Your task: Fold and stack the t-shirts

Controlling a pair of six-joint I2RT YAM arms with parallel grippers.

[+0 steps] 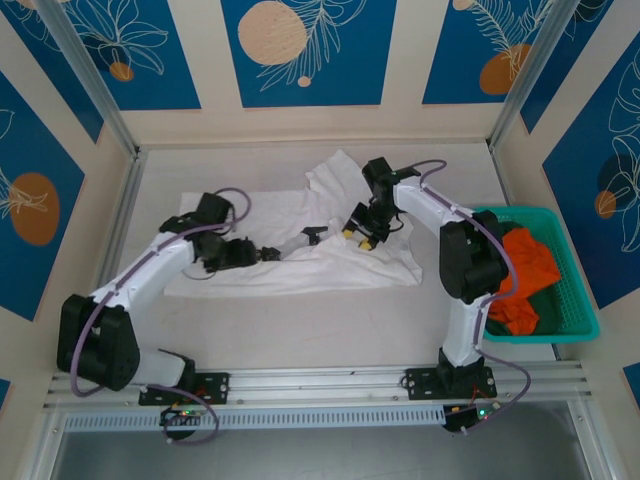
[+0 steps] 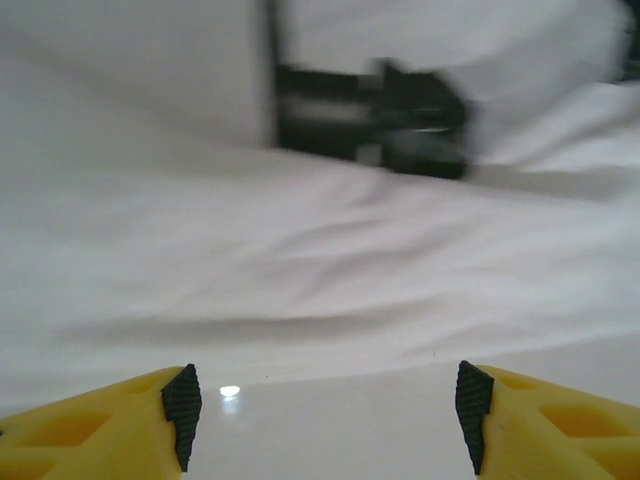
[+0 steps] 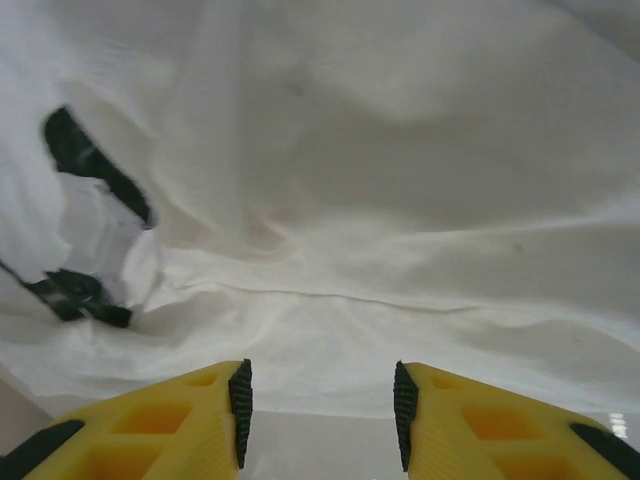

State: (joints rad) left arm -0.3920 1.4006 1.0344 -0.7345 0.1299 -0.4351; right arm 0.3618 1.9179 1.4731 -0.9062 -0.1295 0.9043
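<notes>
The white t-shirt [image 1: 330, 270] lies spread flat across the middle of the frame. The left gripper [image 1: 275, 254] is low over its left-centre, jaws spread and empty, with cloth just ahead of the tips. The right gripper [image 1: 360, 238] is over the shirt's upper right, jaws apart and holding nothing. An orange t-shirt [image 1: 525, 260] and a green t-shirt [image 1: 547, 298] lie in the basket [image 1: 590, 322] at right.

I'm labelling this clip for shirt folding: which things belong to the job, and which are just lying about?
Job: white t-shirt spread on the table; orange t-shirt and dark green t-shirt, both in the teal basket.
Lying about: teal basket; blue patterned wall panels.
</notes>
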